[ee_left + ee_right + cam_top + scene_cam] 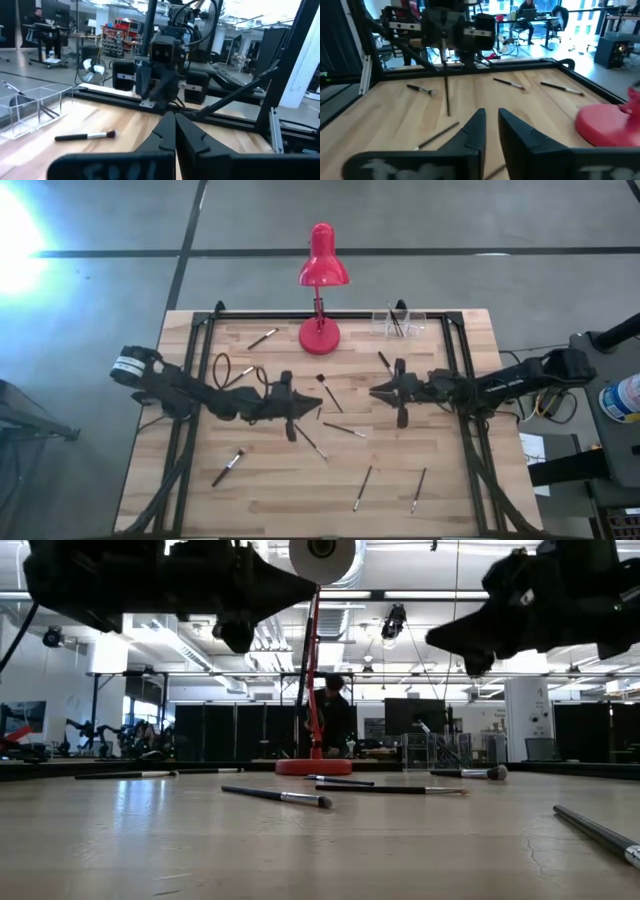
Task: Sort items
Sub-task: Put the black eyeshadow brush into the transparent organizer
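A clear box [398,323] holds a few brushes [395,320] — left gripper [303,406] pinched closed on a brush; right gripper [377,391] slightly parted, empty.

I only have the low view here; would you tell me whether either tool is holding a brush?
Observer: Yes, one is. The right wrist view shows the right tool slightly open, with nothing between its fingers.
Operator: And the left one?
Observer: The right wrist view shows the left tool shut on a brush.
Operator: Thank you. Is anything in a container?
Observer: Yes. From above, a clear container at the far corner on the right arm's side holds a few brushes.
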`<action>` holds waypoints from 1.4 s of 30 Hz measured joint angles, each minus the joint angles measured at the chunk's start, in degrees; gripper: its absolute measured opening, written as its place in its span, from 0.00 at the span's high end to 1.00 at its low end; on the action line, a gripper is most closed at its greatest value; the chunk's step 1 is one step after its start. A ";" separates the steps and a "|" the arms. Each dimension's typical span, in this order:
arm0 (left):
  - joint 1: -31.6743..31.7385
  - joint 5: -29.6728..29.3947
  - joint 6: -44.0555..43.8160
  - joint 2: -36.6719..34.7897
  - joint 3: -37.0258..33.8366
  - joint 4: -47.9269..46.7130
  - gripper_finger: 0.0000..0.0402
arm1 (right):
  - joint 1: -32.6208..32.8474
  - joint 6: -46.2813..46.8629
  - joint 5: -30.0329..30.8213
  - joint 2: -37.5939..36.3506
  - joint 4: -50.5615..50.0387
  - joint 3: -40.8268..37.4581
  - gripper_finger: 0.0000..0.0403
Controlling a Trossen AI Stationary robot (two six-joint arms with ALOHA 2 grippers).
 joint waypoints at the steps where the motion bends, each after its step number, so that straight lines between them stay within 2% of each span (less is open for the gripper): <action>1: 0.47 0.58 0.03 0.07 0.29 0.09 1.00 | 0.78 0.00 0.53 1.56 0.79 0.88 0.85; 12: 1.49 1.35 2.92 0.12 2.19 0.35 1.00 | 3.79 0.18 1.23 21.03 9.23 13.78 0.61; 20: 1.49 1.33 2.98 0.12 2.19 0.14 1.00 | 3.79 -1.07 -1.78 29.53 9.21 21.91 0.58; 30: 1.49 1.42 3.35 0.12 2.19 0.21 1.00 | 3.79 -3.65 -2.23 33.21 7.98 27.92 0.67; 39: 1.49 1.71 3.81 0.15 2.19 0.42 1.00 | 3.76 -4.86 -1.63 33.05 5.47 29.06 0.93; 42: 1.45 0.80 2.52 0.17 2.19 0.51 1.00 | 3.76 -5.10 -1.60 32.93 5.27 29.06 0.95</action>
